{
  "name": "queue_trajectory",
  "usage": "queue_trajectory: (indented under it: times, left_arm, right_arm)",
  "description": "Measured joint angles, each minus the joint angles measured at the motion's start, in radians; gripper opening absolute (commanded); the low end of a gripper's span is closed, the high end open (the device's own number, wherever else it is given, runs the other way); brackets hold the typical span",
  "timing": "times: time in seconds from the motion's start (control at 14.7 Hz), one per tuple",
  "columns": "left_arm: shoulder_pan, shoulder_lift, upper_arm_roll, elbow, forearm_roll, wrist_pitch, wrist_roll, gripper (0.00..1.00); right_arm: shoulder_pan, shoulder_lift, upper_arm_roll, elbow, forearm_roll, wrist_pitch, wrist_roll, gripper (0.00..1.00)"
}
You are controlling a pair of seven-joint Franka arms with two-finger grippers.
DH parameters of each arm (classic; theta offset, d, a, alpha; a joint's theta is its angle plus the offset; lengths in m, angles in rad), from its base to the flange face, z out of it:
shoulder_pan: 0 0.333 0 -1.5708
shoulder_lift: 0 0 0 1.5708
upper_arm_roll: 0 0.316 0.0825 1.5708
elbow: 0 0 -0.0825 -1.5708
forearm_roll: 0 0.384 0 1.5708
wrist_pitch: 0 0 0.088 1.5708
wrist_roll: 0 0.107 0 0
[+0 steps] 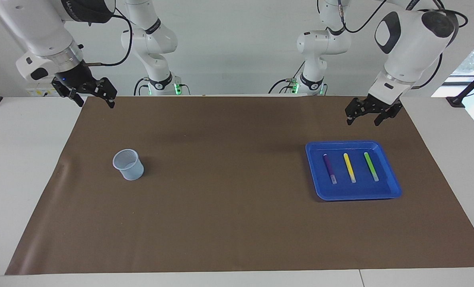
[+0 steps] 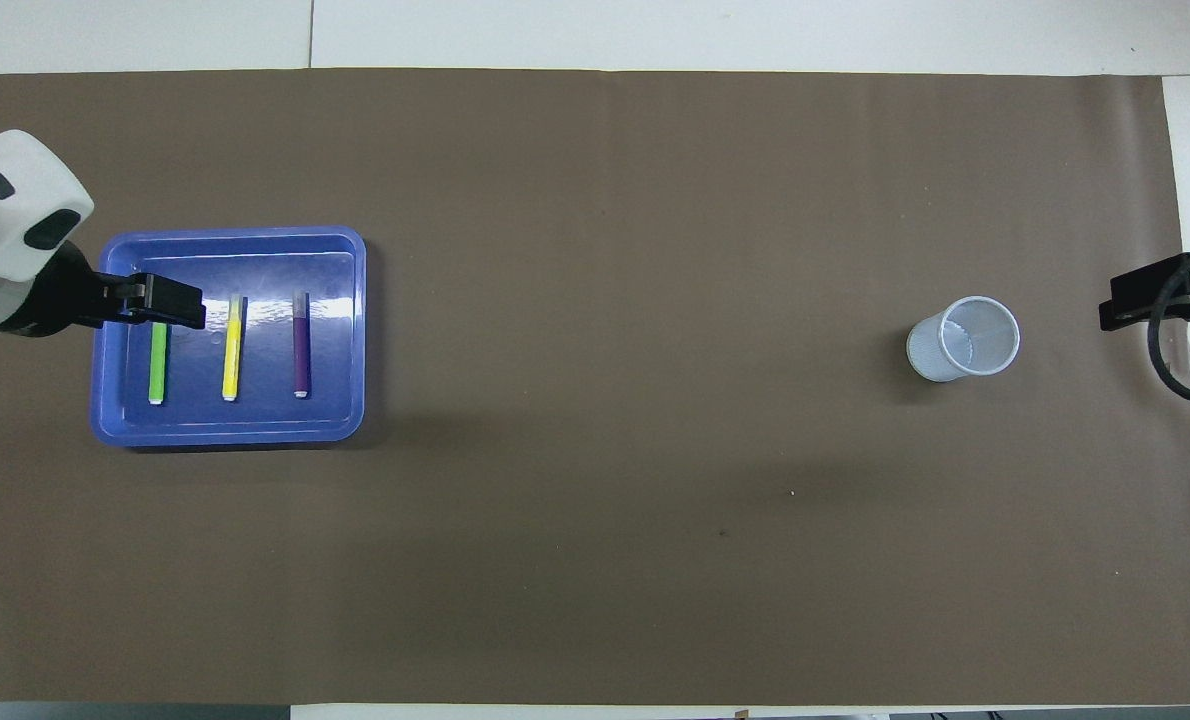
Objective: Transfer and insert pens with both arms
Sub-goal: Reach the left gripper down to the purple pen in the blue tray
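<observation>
Three pens lie side by side in a blue tray: a dark purple pen, a yellow pen and a bright green pen. In the overhead view they are green, yellow and purple in the tray. My left gripper is open, empty and raised; from overhead it is over the green pen's capped end. My right gripper is open and empty, waiting over the mat's edge at the right arm's end.
A pale translucent cup stands upright on the brown mat toward the right arm's end, also seen from overhead. The brown mat covers most of the white table.
</observation>
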Motion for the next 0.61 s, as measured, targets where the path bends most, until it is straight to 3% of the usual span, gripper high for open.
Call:
queue_trajectory:
  times: [0.2,0.61]
  left_arm:
    - [-0.013,0.023,-0.001,-0.123,0.000,0.155,0.000,0.99]
    - [-0.015,0.156,0.002,-0.222,0.001,0.405,0.000,0.88]
  right_arm:
    - [-0.002,0.000,-0.002,-0.001,0.031,0.000,0.000,1.00]
    - [-0.010,-0.003,-0.001,-0.037,0.073,-0.001,0.000,1.00]
